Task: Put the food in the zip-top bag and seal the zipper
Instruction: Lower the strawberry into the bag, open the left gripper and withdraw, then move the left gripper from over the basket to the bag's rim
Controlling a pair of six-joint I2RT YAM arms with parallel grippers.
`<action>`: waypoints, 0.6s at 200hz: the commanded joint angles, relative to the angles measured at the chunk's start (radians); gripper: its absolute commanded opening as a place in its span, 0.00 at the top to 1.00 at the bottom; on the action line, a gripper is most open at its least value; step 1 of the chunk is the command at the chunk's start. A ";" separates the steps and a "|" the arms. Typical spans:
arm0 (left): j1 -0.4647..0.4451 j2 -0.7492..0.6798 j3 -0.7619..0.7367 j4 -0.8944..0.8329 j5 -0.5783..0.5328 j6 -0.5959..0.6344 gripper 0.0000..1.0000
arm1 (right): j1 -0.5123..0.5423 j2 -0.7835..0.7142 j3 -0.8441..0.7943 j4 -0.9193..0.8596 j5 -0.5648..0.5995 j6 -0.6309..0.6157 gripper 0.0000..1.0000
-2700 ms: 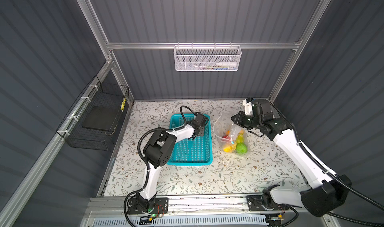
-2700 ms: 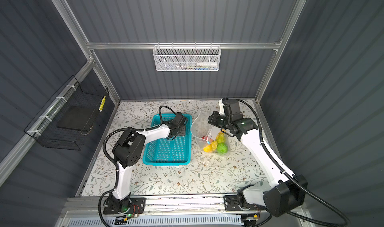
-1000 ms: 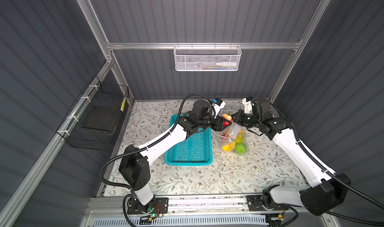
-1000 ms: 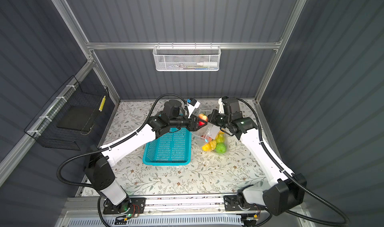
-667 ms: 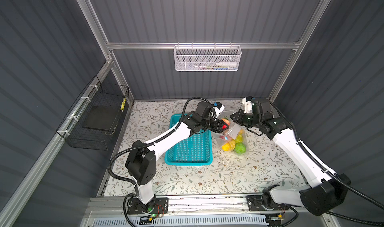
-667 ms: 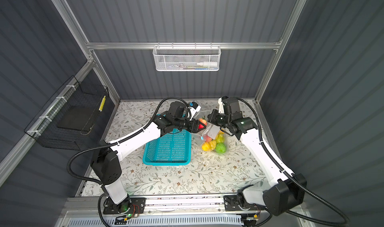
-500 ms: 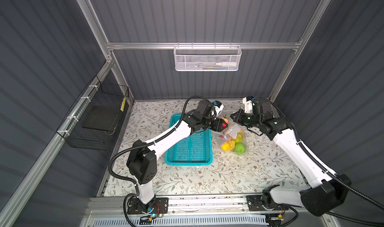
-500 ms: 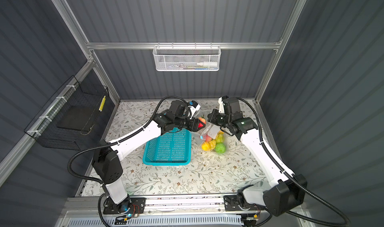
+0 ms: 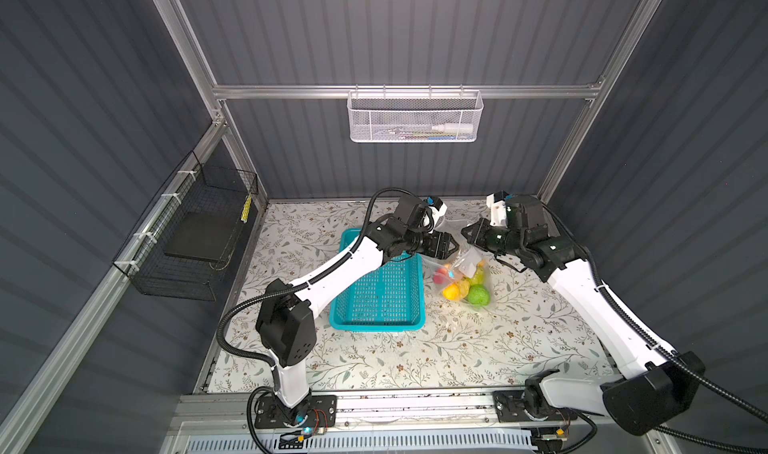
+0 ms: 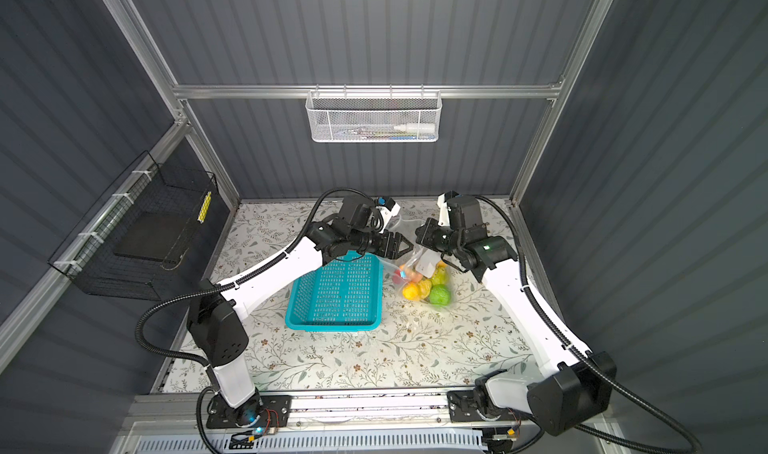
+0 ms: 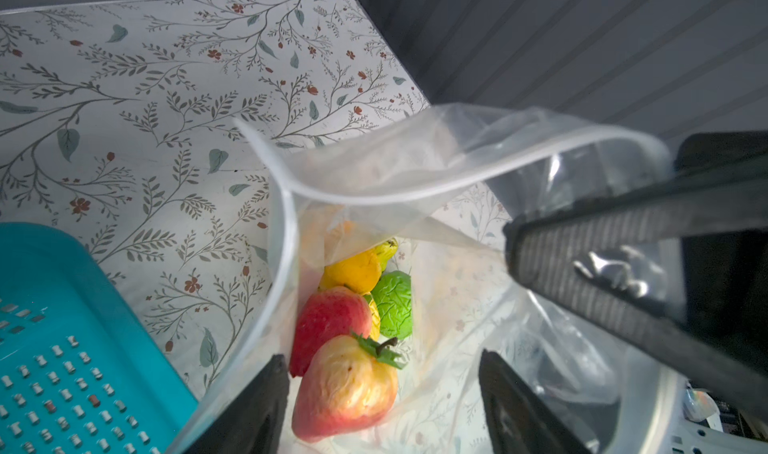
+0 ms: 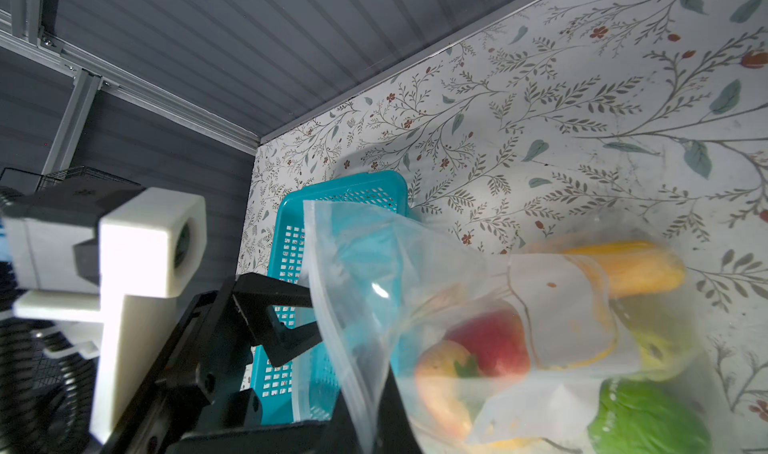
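The clear zip-top bag (image 9: 461, 279) (image 10: 420, 282) hangs open beside the basket with several toy fruits inside. My right gripper (image 9: 467, 232) (image 12: 374, 423) is shut on the bag's mouth edge and holds it up. My left gripper (image 9: 455, 246) (image 11: 382, 358) stands open just over the mouth. Below its fingers, loose inside the bag, lies a red-yellow peach (image 11: 345, 389). Beyond it are a red fruit (image 11: 328, 319), a green ball (image 11: 392, 302) and a yellow citrus (image 11: 353, 271). The zipper (image 11: 286, 232) is unsealed.
A teal perforated basket (image 9: 376, 327) (image 10: 332, 327) sits on the floral table, left of the bag and under my left arm. A black wire rack (image 9: 187, 244) hangs on the left wall. On the back wall hangs a white mesh tray (image 9: 413, 119).
My left gripper came from the basket to the bag's mouth carrying the red-yellow peach, then opened; the fruit now lies loose in the bag. The right gripper kept hold of the bag.
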 commanded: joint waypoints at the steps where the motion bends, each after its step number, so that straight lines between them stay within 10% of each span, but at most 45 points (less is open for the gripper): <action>1: 0.003 -0.076 0.021 0.046 0.011 -0.037 0.25 | 0.004 -0.019 -0.002 0.029 -0.004 -0.001 1.00; 87: 0.011 -0.406 -0.343 0.111 -0.568 -0.078 0.00 | -0.016 -0.024 -0.001 0.023 0.026 0.000 1.00; 120: 0.015 -0.409 -0.403 -0.013 -0.627 -0.110 0.00 | -0.025 -0.019 -0.001 0.028 0.025 0.008 1.00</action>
